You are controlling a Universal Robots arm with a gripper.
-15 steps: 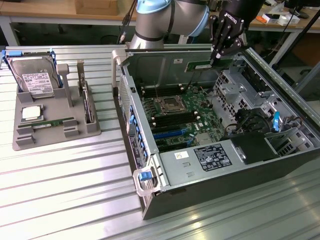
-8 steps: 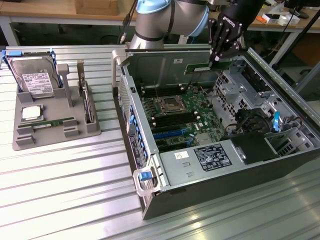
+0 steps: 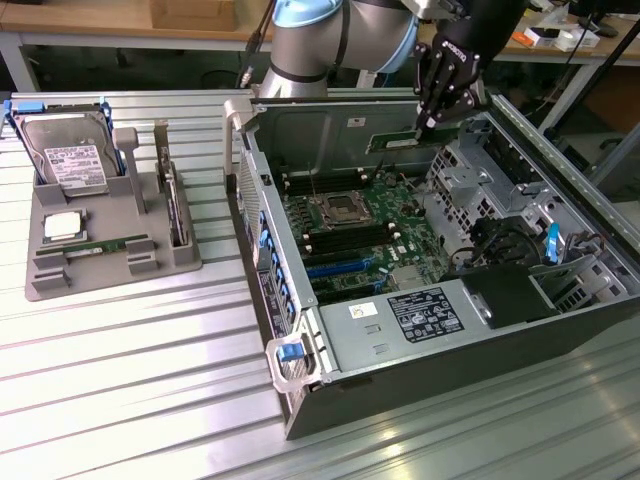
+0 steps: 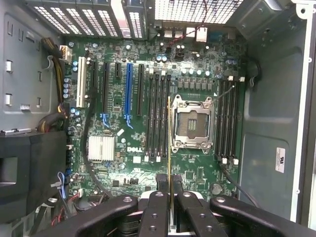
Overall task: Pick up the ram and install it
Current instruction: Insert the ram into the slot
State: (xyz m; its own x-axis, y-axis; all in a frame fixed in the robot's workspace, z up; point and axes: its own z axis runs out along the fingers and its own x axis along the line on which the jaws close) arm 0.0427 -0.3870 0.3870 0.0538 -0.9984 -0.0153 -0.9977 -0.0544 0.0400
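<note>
My gripper (image 3: 428, 122) hangs over the open computer case (image 3: 300, 400), shut on the ram (image 3: 400, 141), a thin green stick held level above the motherboard (image 3: 395, 250). In the wrist view the ram (image 4: 170, 143) shows edge-on as a narrow line clamped between the two black fingers (image 4: 157, 202) of my gripper (image 4: 170, 186). That line runs alongside the black memory slots (image 4: 157, 113) beside the empty processor socket (image 4: 192, 123). The ram is well above the board and touches no slot.
A grey tray (image 3: 45, 275) at the exterior view's left holds a hard drive (image 3: 70, 160), a silver processor chip (image 3: 62, 225) and another green stick (image 3: 105, 245). Drive cages (image 3: 470, 185) and cables (image 3: 500, 240) crowd the case's right side. More slots (image 4: 227, 118) flank the socket.
</note>
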